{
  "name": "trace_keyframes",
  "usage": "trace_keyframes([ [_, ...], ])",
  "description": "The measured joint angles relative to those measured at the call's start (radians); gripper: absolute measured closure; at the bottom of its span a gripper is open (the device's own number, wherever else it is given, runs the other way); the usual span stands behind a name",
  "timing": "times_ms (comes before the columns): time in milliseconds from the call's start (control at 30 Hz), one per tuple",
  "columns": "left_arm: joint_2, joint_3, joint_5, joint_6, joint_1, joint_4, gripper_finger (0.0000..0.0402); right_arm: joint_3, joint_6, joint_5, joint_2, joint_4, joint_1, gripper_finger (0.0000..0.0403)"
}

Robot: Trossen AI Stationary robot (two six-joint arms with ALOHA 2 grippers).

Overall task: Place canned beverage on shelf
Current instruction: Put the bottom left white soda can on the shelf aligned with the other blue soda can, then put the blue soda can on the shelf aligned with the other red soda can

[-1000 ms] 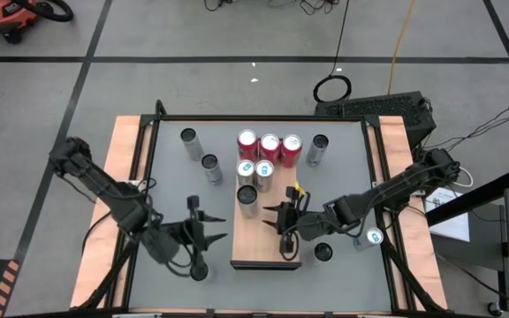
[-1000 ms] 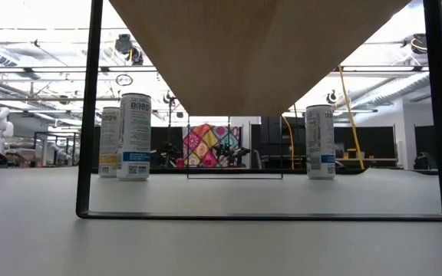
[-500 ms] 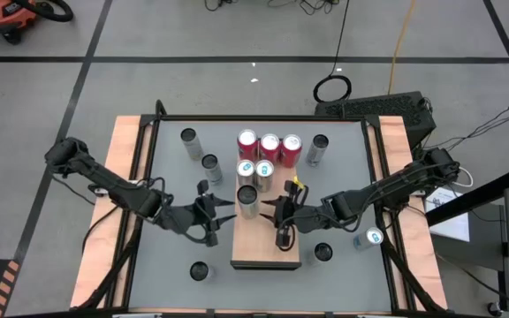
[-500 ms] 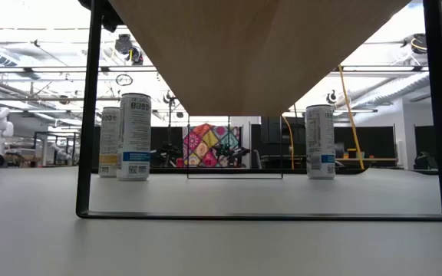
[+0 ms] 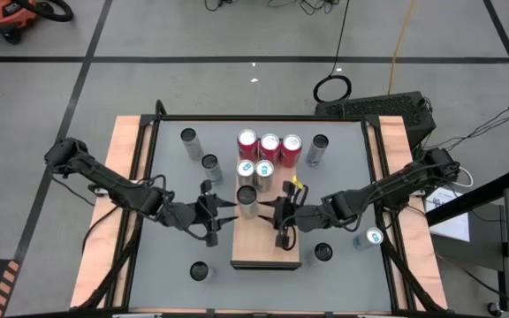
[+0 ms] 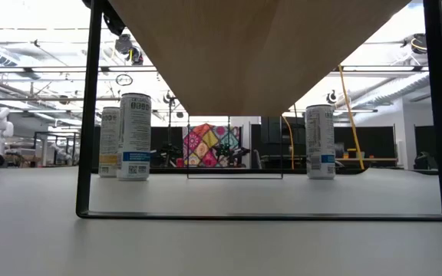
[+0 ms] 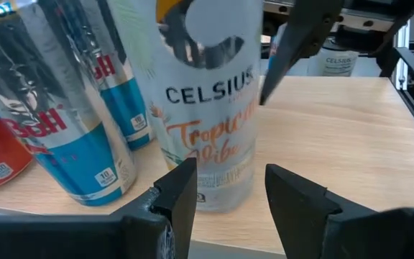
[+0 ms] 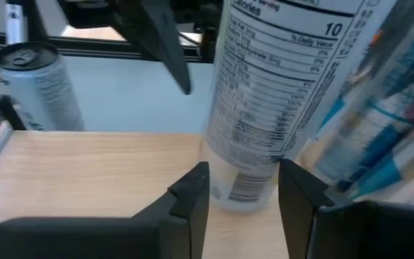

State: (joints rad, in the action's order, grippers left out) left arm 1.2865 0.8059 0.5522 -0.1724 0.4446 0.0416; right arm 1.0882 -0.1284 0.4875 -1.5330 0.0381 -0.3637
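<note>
Six cans are counted on the shelf (image 5: 265, 231) already: three red ones in a row, two blue-and-silver ones (image 7: 85, 122) in front of them, and the Celsius can (image 5: 247, 200) nearest the open end. That can is flanked from both sides. The left hand (image 5: 220, 212) is seen just beside it, fingers parted with the can ahead of the gap, nothing gripped. The right hand (image 5: 273, 212) is placed opposite, likewise part open and empty. Several cans, judged still to be shelved, are left standing on the counter (image 5: 170, 177) behind each hand.
</note>
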Motion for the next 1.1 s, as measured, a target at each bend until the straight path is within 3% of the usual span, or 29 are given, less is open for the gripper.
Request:
trace_keyframes([
  [533, -0.012, 0.0, 0.002, -0.014, 0.018, -0.043, 0.0236, 0.003, 0.0, -0.059, 0.03, -0.07, -0.039, 0.03],
  [667, -0.035, 0.0, 0.011, -0.049, 0.056, -0.063, 0.0236, 0.054, -0.078, -0.099, 0.103, -0.267, -0.084, 0.03],
  [800, -0.047, 0.0, 0.092, -0.077, 0.1, -0.077, 0.0236, 0.129, -0.173, -0.099, 0.149, -0.509, -0.136, 0.03],
  [1100, -0.045, 0.0, 0.133, -0.085, 0.16, -0.076, 0.0236, 0.325, -0.452, -0.129, 0.163, -0.999, -0.229, 0.03],
])
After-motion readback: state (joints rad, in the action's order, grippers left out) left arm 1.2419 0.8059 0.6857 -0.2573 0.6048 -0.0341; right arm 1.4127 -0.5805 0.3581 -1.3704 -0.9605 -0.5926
